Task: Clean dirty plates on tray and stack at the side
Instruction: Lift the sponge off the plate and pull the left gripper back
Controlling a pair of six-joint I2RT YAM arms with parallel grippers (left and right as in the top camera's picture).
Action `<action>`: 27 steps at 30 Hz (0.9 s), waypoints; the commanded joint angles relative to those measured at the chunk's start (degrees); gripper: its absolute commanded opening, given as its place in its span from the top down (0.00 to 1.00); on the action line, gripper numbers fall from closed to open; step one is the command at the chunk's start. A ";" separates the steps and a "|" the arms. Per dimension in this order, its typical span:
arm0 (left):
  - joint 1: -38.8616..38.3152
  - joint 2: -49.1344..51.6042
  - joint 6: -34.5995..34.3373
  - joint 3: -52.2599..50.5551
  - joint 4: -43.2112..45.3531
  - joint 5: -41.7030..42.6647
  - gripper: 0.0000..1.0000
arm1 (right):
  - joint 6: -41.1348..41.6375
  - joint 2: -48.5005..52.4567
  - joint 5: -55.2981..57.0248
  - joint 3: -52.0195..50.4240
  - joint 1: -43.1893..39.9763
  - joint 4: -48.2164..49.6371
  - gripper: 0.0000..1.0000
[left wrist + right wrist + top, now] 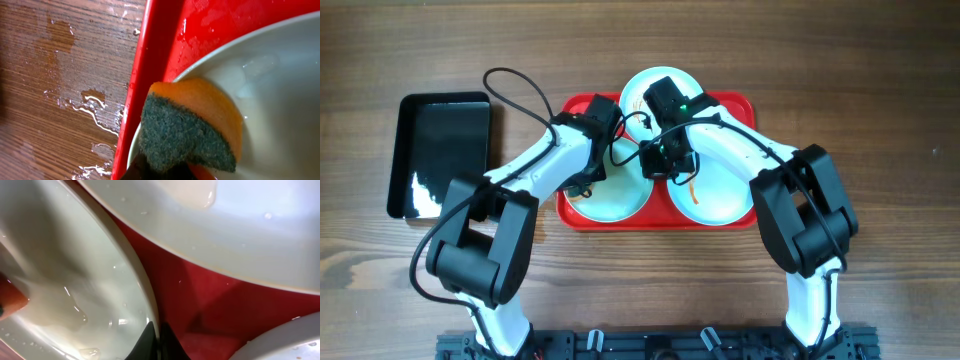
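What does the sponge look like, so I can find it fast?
Find the big red tray in the middle of the wooden table, then the plate at its left end. Just over that plate's rim the left gripper holds the sponge: orange with a dark green scratchy face, unlike the smooth pale plates.

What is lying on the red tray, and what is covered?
Three pale plates lie on the red tray, one behind, two in front. The left arm and right arm hide much of them and of the tray floor.
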 commanded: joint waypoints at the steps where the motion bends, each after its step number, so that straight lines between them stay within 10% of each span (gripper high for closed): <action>1: 1.92 -0.79 -0.83 0.59 -1.36 -4.42 0.96 | 0.81 -0.79 1.51 -0.42 -0.31 -0.28 0.96; 27: 11.69 -19.37 -3.52 6.97 -11.96 11.26 0.96 | -1.68 -2.32 -2.95 6.29 -0.31 -4.46 0.96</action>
